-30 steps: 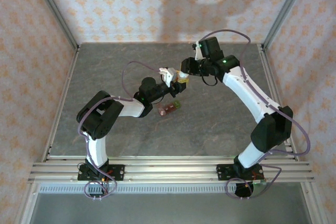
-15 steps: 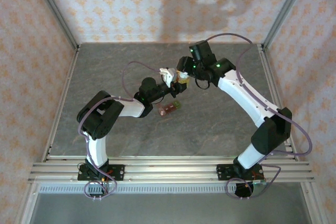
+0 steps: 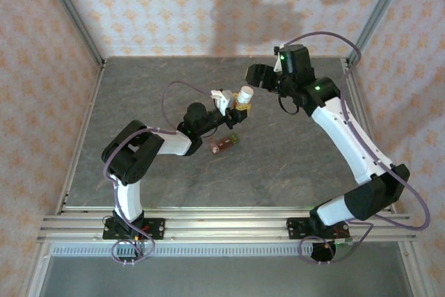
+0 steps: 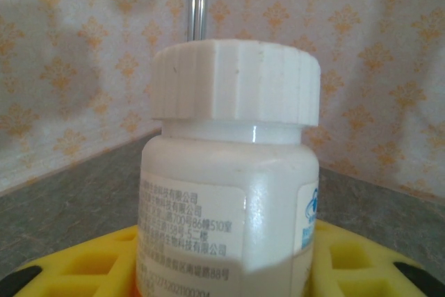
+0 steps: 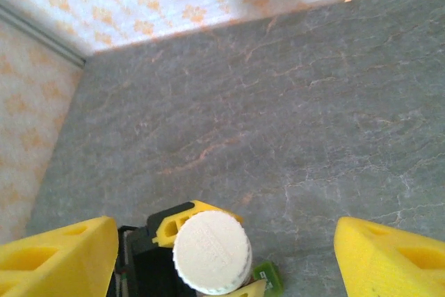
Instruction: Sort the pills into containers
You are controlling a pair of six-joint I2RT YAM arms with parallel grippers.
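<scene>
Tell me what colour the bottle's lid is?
White. The lid of the bottle shows best in the left wrist view.

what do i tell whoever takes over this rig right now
Left hand: shut on the white bottle, holding it upright.
Right hand: open, apart from the bottle, holding nothing.
Containers: the strip lies on the table, just on the near side of the left hand.
Done: the bottle is in hand. Its cap is on; I cannot tell whether it has been loosened.
Left: get the cap off, then sort the pills into the containers. No pills can be seen yet.
</scene>
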